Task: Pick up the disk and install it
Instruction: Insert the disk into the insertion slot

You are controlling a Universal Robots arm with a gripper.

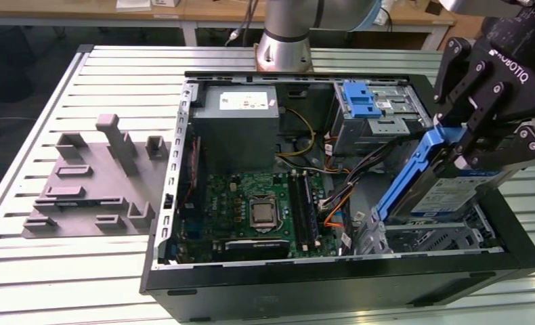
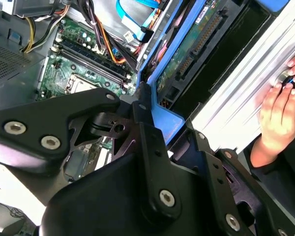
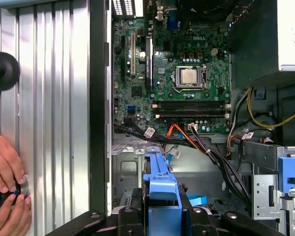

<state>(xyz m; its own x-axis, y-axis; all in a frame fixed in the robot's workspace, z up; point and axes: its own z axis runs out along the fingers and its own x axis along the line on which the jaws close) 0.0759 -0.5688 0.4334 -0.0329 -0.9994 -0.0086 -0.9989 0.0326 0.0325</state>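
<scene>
Now the gripper [image 1: 471, 150] clamps its fingers on the tilted disk [image 1: 439, 193], three o'clock from the motherboard [image 1: 249, 203] in the exterior view.

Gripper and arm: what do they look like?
Gripper: matte black, jointed link fingers fastened with silver screws, white lettering on the body. Arm: silver-grey metal tube with a pale blue joint cap.

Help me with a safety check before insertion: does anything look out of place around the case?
Yes: a person's hands rest on the slatted table right beside the case, near the gripper, which holds the disk tilted above the drive bay, not seated.
</scene>
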